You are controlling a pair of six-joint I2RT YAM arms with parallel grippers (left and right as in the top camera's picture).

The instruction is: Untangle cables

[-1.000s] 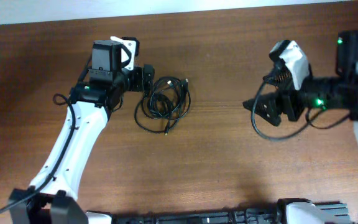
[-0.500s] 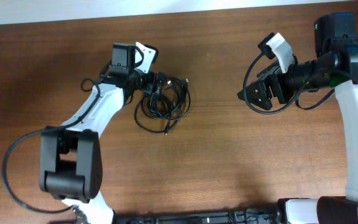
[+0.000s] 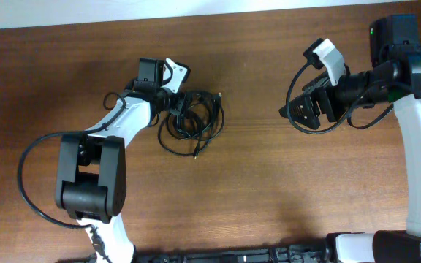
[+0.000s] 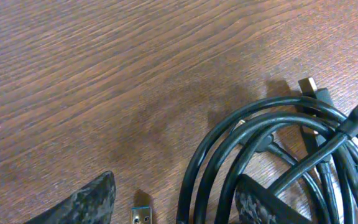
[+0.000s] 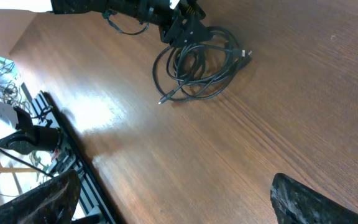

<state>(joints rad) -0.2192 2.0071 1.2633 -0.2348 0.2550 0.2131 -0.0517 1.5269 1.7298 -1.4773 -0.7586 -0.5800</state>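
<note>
The left claw (image 3: 177, 102) is set against the left edge of the cables (image 3: 196, 120). In the left wrist view its two dark fingers (image 4: 92, 199) are seen part-way apart. Several black strands lie in the gap, close to one finger. A strip of bare bench (image 4: 104, 74) is left between the strands and the other finger, so nothing is clamped. A small silver plug (image 4: 143, 216) lies on the wood inside that gap, beside the strands.

The cables are gathered as one loose, roughly round bundle of thin black loops that overlap and cross. The bundle lies flat on the brown wooden bench. A second plug end (image 4: 309, 87) sticks out at the bundle's far side, and a single strand is laid slantwise across the loops.

The right claw (image 3: 298, 117) is held well apart from the cables, to their right. Its fingers are spread wide and only bench is seen between them.

Only the left wrist view shows the separate strands and the silver plug up close. Only the overhead view shows both arms and the whole bundle together. In the right wrist view the bundle is seen small and far off, with the left claw at its upper edge.
</note>
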